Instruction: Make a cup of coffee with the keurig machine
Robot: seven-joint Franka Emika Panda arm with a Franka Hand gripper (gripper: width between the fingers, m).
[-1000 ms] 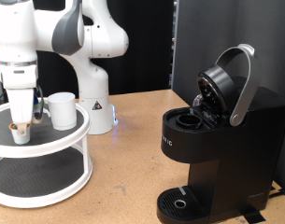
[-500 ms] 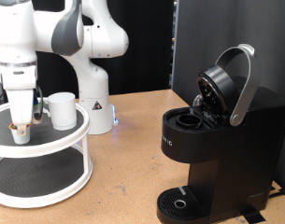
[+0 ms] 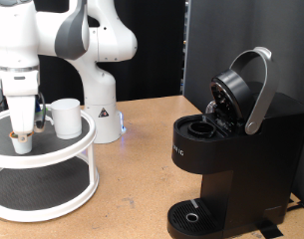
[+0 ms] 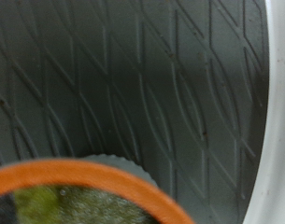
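we have the tool (image 3: 22, 127) down on the upper shelf of a white two-tier round stand (image 3: 52, 149), its fingers reaching to a small coffee pod (image 3: 22, 140) that sits directly beneath them. the exterior view does not resolve the fingertips, so we cannot tell how far apart they are or whether they have closed on the pod. in the wrist view the pod's orange-rimmed foil top (image 4: 81, 191) fills the near field over the shelf's dark ribbed mat (image 4: 123, 84), with the white rim (image 4: 273, 121) of the stand beside it; no finger shows there.

as for progress, we judge the job to be at its early stage: the pod is not yet lifted off the shelf. the keurig machine (image 3: 231, 149) stands well away from the tool, toward the exterior view's right, with its lid (image 3: 241, 90) raised and the brew chamber (image 3: 201, 127) open and apparently empty. the cup (image 3: 66, 117) sits just beside the tool on the same shelf, not yet on the machine's round drip tray (image 3: 196, 217).

around us, the robot's white base (image 3: 100, 110) stands behind the stand on the wooden tabletop (image 3: 132, 189). the cup crowds the tool closely and could be nudged.
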